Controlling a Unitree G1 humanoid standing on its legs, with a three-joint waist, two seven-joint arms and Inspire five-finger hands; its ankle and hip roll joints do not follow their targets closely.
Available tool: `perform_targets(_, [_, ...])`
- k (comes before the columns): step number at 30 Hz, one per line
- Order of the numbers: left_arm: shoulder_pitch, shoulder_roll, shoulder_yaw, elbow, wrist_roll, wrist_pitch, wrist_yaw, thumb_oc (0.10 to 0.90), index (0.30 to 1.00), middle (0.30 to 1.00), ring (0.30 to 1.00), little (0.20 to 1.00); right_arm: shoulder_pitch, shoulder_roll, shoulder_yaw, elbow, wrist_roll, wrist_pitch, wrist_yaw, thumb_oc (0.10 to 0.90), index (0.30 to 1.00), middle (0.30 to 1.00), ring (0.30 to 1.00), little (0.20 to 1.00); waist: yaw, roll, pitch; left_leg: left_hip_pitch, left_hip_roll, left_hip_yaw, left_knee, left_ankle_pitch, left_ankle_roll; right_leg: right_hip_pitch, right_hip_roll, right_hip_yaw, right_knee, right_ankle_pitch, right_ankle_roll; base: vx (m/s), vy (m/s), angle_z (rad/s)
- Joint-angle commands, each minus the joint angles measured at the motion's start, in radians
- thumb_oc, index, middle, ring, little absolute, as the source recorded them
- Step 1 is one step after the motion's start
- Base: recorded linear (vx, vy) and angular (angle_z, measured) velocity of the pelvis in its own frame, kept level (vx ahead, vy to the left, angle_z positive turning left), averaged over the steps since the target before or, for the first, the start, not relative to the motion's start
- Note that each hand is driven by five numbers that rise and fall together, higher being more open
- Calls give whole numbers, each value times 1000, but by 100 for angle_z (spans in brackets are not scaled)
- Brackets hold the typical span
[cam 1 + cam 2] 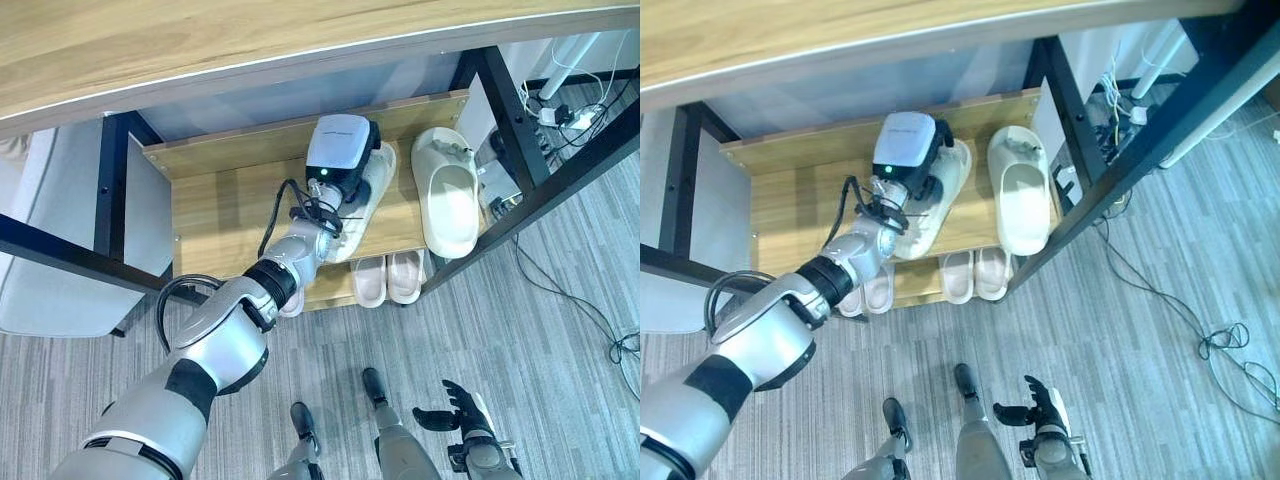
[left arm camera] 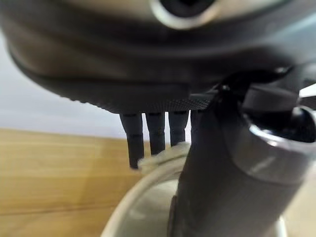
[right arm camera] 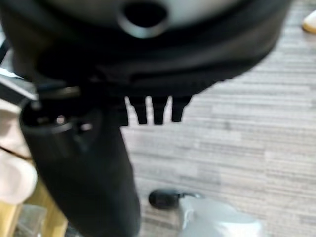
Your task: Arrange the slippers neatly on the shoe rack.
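- The shoe rack [image 1: 215,205] has a wooden upper shelf and a lower one; the left part of the upper shelf is bare.
- The left hand [image 1: 345,160] reaches onto the upper shelf and sits right over a cream slipper [image 1: 370,205]. In the left wrist view its fingers [image 2: 148,136] hook over the slipper's rim, with the thumb on the near side, so I judge it clamped on that slipper.
- This slipper lies tilted, its long axis running from near left to far right across the shelf.
- Just to its right, apart from it, a second cream slipper [image 1: 447,195] lies straight, front to back. To match it, the held one needs its far end turned leftward.
- Count: two slippers on the upper shelf, and four more on the lower shelf [image 1: 388,278].
- The right hand [image 1: 462,412] hangs low over the floor, fingers loosely spread, holding nothing.
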State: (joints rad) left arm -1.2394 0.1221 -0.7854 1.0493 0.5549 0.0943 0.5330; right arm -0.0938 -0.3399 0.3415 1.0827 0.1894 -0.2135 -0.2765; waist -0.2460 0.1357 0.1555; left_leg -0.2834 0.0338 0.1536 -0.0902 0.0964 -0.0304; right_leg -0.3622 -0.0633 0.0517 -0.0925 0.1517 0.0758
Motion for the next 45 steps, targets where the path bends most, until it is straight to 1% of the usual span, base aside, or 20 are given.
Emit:
perform_targets(1, [-209,-28,45,102,46,3,32,800,900,900,900,900,26,-50,-30,3,26,-40,-5,800,900,900,900,900,-10,5,-16,61,-7,-34,3,-97,-36,59,16,-37,5,-114,50,0,0,0])
perform_targets(5, [-214,-25,54,111,30,4,22,800,900,900,900,900,30,-51,-34,1,31,-38,4,800,900,900,900,900,-6,5,-22,66,-4,-38,3,-96,-36,66,18,-40,5,-117,50,0,0,0])
perform_targets(10, [-203,-15,57,85,19,-7,19,800,900,900,900,900,33,-47,-43,9,37,-33,9,800,900,900,900,900,4,3,-26,79,-5,-45,3,-95,-37,82,20,-47,5,-122,48,0,0,0])
perform_targets(14, [-161,-13,69,56,-7,-27,4,800,900,900,900,900,25,-42,-49,24,47,-21,16,800,900,900,900,900,16,3,-26,94,-8,-52,3,-95,-36,103,18,-54,5,-128,46,-14,4,8])
perform_targets(18, [-136,-10,70,30,2,-27,1,800,900,900,900,900,23,-36,-54,30,48,-15,13,800,900,900,900,900,25,1,-27,103,-8,-59,3,-94,-35,114,18,-59,5,-131,46,-7,2,3])
perform_targets(20, [-124,-8,60,22,29,-20,-4,800,900,900,900,900,23,-30,-54,34,47,-12,13,800,900,900,900,900,31,0,-27,106,-8,-62,3,-94,-33,121,17,-63,5,-133,46,-22,11,4])
perform_targets(21, [-123,0,34,17,97,-4,-4,800,900,900,900,900,19,-32,-51,39,44,-13,11,800,900,900,900,900,35,-1,-27,107,-8,-67,3,-95,-33,122,18,-66,5,-134,47,-14,8,5])
perform_targets(22, [-114,1,22,14,131,3,-4,800,900,900,900,900,11,-31,-52,42,44,-14,8,800,900,900,900,900,39,-2,-27,107,-7,-69,3,-95,-33,125,18,-68,5,-133,48,-17,10,5])
perform_targets(25, [-98,0,9,12,164,6,-15,800,900,900,900,900,4,-31,-46,49,48,-16,5,800,900,900,900,900,43,-6,-31,109,-7,-72,3,-94,-33,128,18,-73,5,-131,50,-8,3,3])
perform_targets(28, [-81,7,16,17,165,6,-20,800,900,900,900,900,12,-29,-50,52,50,-16,6,800,900,900,900,900,46,-10,-38,115,-7,-73,3,-95,-32,135,17,-73,5,-133,51,0,0,0])
perform_targets(31, [-68,29,16,17,192,26,-26,800,900,900,900,900,32,-23,-57,51,53,-14,11,800,900,900,900,900,52,-17,-47,127,-6,-76,3,-97,-31,152,16,-79,5,-137,50,0,0,1])
perform_targets(34, [-41,42,25,4,198,21,-28,800,900,900,900,900,46,-17,-59,52,49,-11,13,800,900,900,900,900,55,-21,-53,137,-7,-78,3,-99,-31,163,17,-81,5,-140,50,9,0,9])
perform_targets(36, [8,60,39,-20,202,17,-32,800,900,900,900,900,51,-9,-64,60,42,-3,13,800,900,900,900,900,61,-28,-61,153,-7,-84,3,-101,-31,183,16,-87,5,-145,49,19,-1,6])
perform_targets(40, [58,88,50,-55,215,17,-34,800,900,900,900,900,54,3,-68,69,40,5,14,800,900,900,900,900,70,-35,-72,173,-9,-94,3,-104,-31,208,14,-97,5,-150,49,2,0,1])
perform_targets(41, [85,113,65,-82,222,21,-31,800,900,900,900,900,62,13,-73,72,40,8,17,800,900,900,900,900,78,-40,-82,184,-9,-98,3,-106,-31,223,14,-104,5,-153,49,10,-7,8])
perform_targets(43, [104,128,74,-100,222,21,-34,800,900,900,900,900,67,18,-76,72,41,9,18,800,900,900,900,900,80,-42,-86,190,-10,-99,3,-107,-31,230,13,-108,5,-155,49,6,2,9])
perform_targets(44, [138,160,100,-156,201,2,-43,800,900,900,900,900,73,27,-80,76,40,17,20,800,900,900,900,900,89,-48,-96,199,-11,-106,3,-108,-30,242,13,-114,5,-157,49,3,7,8])
perform_targets(45, [141,163,101,-161,201,3,-45,800,900,900,900,900,73,28,-79,76,40,17,20,800,900,900,900,900,88,-48,-96,200,-11,-106,3,-108,-30,243,13,-114,5,-157,49,12,3,11])
